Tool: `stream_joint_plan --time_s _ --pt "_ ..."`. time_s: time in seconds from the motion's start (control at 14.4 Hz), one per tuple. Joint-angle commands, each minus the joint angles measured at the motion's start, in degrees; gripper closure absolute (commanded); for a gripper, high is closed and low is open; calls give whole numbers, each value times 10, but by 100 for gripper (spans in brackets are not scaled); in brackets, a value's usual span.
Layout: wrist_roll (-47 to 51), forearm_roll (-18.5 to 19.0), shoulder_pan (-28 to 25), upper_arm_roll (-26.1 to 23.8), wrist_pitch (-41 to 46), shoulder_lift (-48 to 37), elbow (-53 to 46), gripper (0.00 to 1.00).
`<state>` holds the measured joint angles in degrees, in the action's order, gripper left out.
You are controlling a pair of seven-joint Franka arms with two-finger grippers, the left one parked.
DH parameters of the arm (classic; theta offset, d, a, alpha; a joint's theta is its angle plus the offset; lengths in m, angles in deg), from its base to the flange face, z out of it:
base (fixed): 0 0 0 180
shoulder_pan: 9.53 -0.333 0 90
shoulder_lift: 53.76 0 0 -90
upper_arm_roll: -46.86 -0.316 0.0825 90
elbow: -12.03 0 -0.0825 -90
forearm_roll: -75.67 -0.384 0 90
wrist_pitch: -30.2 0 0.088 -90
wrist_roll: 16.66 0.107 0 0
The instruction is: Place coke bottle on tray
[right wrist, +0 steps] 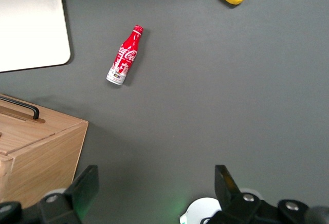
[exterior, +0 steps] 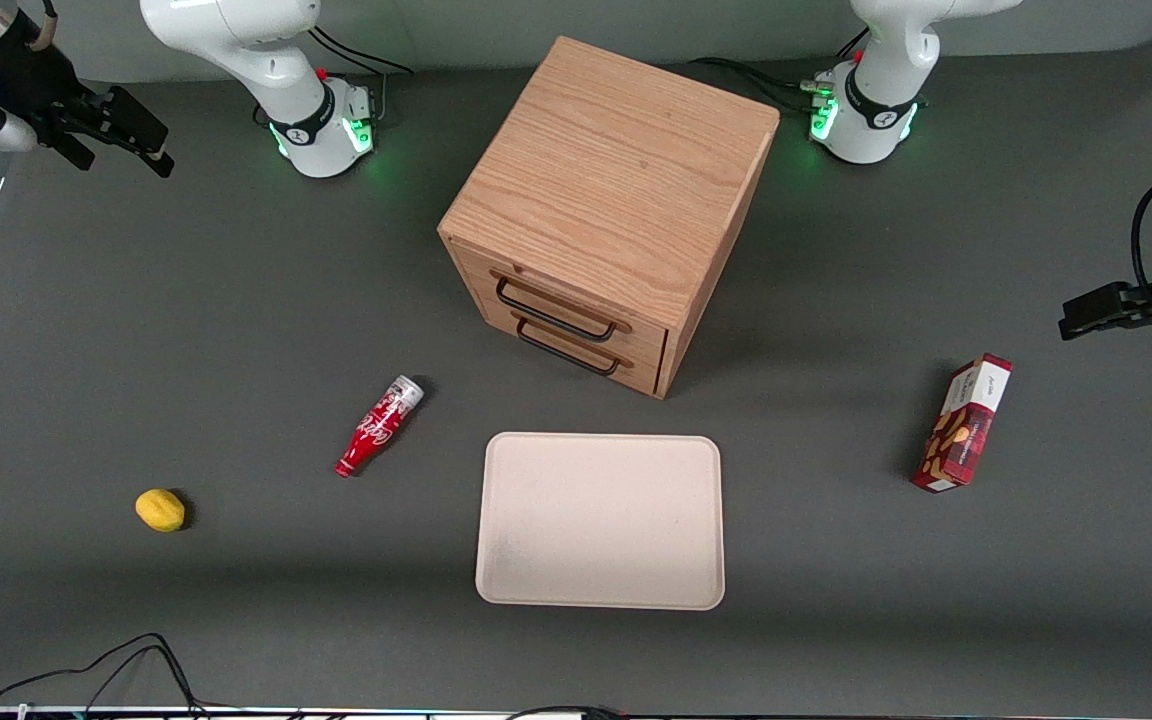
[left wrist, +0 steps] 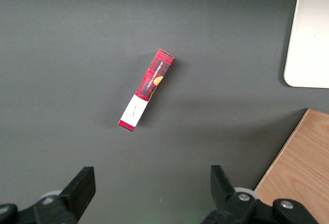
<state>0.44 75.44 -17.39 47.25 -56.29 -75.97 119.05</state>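
The coke bottle (exterior: 380, 425) lies on its side on the grey table (exterior: 136, 330), apart from the tray (exterior: 600, 520) and toward the working arm's end of it. Its red cap points toward the front camera; its silver-grey base end points toward the wooden drawer cabinet (exterior: 608, 205). The tray sits flat, just in front of the cabinet's two drawer fronts and nearer the camera, with nothing on it.

The gripper (exterior: 121, 140) hangs well above the table at the working arm's end, farther from the camera than the bottle and well apart from it — its fingers (right wrist: 85, 185) stand spread wide and hold nothing.

A yellow lemon (exterior: 160, 509) rests near the camera, toward the working arm's end, apart from the bottle. A red snack box (exterior: 962, 423) lies toward the parked arm's end of the table — well clear of the tray.
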Motion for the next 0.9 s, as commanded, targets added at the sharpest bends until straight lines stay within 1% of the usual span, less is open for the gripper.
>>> stream_joint_plan --time_s 0.0,0.56,0.77,0.83 --pt "-14 -13 -2 11 29 20 -37 0" --pt "-22 -11 -8 8 34 40 -39 0" --pt "-8 -13 -9 6 32 49 -46 0" --pt "12 -17 -9 4 32 59 -58 0"
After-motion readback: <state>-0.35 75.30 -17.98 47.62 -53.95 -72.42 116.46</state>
